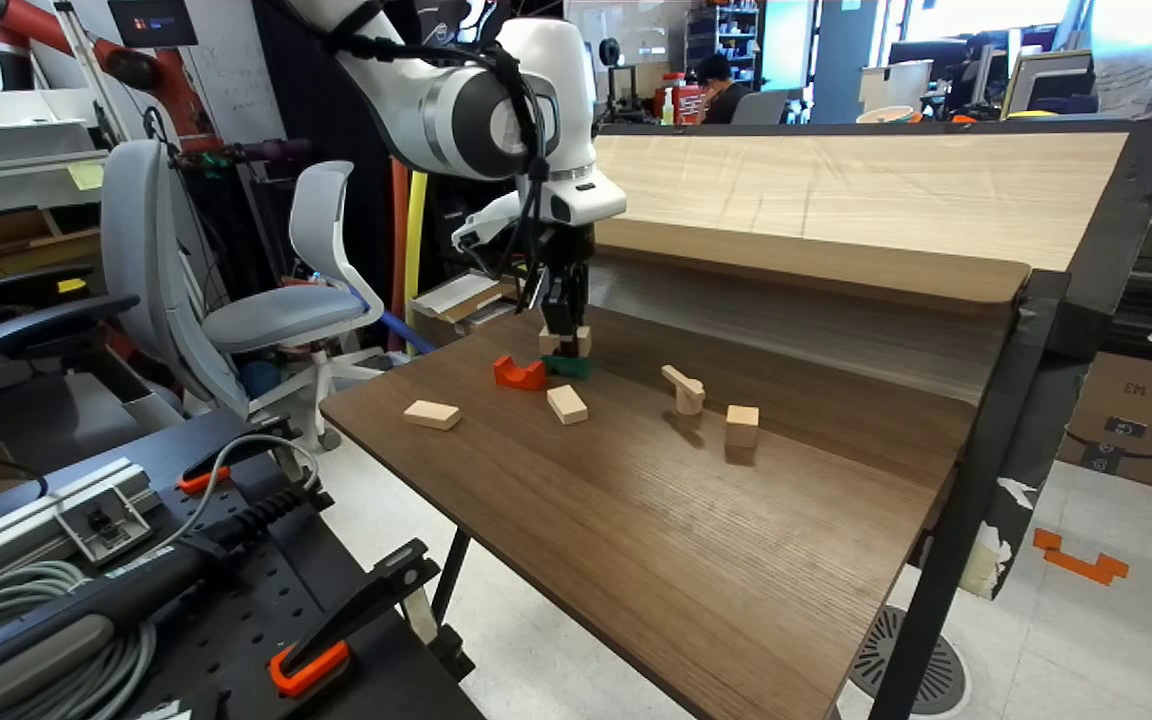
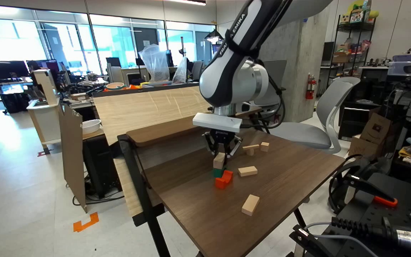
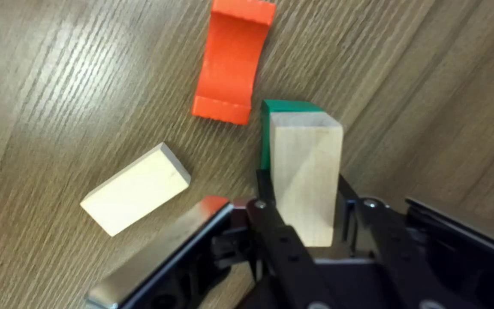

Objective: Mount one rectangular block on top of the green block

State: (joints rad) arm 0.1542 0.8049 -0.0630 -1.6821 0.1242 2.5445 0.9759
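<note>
"How bright was it out there?"
"Plenty: I saw big windows (image 2: 116, 37) glowing along the back, and a strip light (image 2: 191, 3) on overhead."
"And the floor (image 2: 20, 160)?"
"Pale, with an orange patch (image 2: 86, 222). Near a brown table (image 2: 284, 178) I made out a grey chair (image 2: 300, 134); behind, a concrete column (image 2: 310, 53) and a black shelf (image 2: 355, 27)."

Your Panda arm (image 2: 251, 84) is wht/grey w/ rounded joints & a blk strip (image 2: 240, 25) lettered "EMIKA" in wht. You've got blk cables (image 1: 537, 168), a blk strap (image 2: 243, 50), a silver collar (image 2: 225, 110) & a blk Robotiq gripper (image 3: 305, 184) w/ silver screws (image 3: 370, 203).
</note>
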